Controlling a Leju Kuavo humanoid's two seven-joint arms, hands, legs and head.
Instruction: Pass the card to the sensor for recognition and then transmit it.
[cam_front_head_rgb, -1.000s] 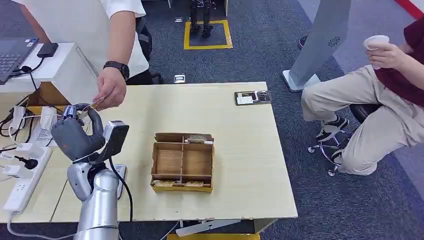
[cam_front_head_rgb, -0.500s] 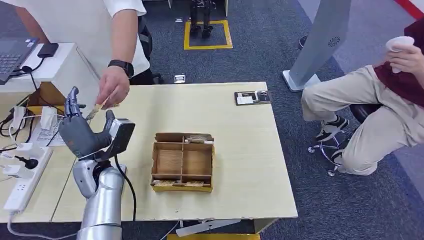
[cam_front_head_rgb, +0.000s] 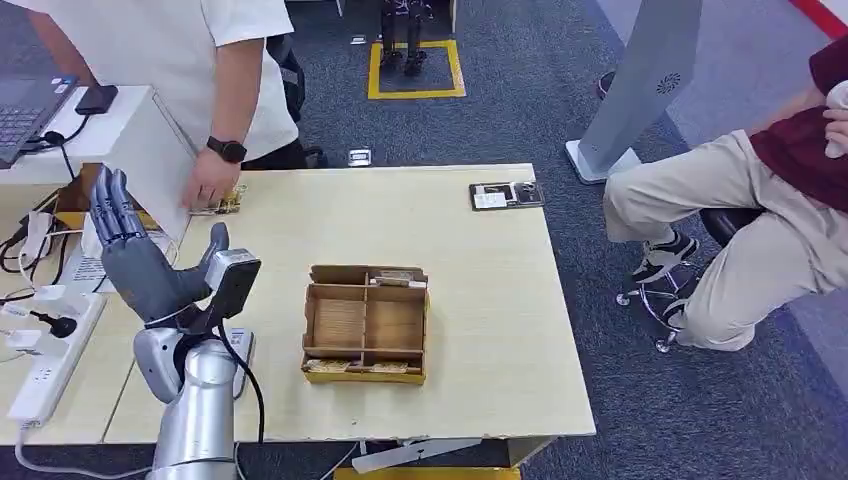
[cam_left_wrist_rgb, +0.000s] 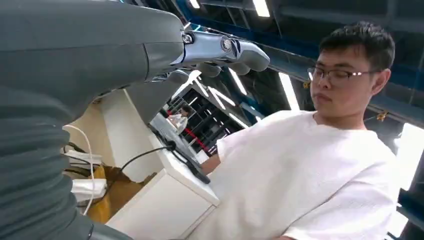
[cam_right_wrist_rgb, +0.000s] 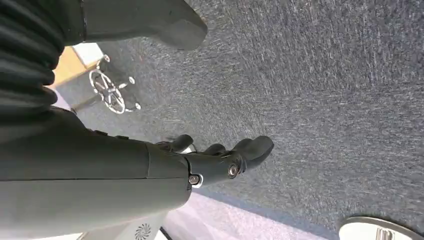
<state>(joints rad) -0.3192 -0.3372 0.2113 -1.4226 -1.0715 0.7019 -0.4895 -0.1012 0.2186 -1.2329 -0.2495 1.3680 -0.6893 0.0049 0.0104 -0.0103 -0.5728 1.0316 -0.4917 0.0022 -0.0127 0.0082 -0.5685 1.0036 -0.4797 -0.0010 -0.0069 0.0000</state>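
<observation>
Upper left of the head view: one open laptop (cam_front_head_rgb: 25, 108) and one dark phone (cam_front_head_rgb: 95, 98) on a white stand. Lower left: a white power strip (cam_front_head_rgb: 42, 375) lying along the light wooden table (cam_front_head_rgb: 480, 300).

Left of centre: left hand (cam_front_head_rgb: 135, 262) lifted above the table's left side, fingers pointing up, straight and side by side, thumb apart, nothing in it; seen from its own wrist as grey fingers (cam_left_wrist_rgb: 227, 49) stretched out towards a person in a white shirt (cam_left_wrist_rgb: 300, 175). Just up and right of it: that person's hand (cam_front_head_rgb: 208, 188), one black watch (cam_front_head_rgb: 227, 150) on the wrist, pressed down at the table's far edge, on one small tan card (cam_front_head_rgb: 232, 199). Card flat on the table there, well apart from the robot's fingers.

Centre: one wooden box (cam_front_head_rgb: 366, 323), split into several compartments, standing alone on the table. Upper right of the tabletop: one flat black device (cam_front_head_rgb: 507, 195) near the far corner; cannot tell whether sensor or not.

Right edge: a second person (cam_front_head_rgb: 740, 230), seated, in tan trousers, off the table.

Right wrist view: right hand (cam_right_wrist_rgb: 215, 165) hanging over grey carpet (cam_right_wrist_rgb: 325, 75), fingers (cam_right_wrist_rgb: 252, 148) straight and apart from the thumb, gripping nothing
</observation>
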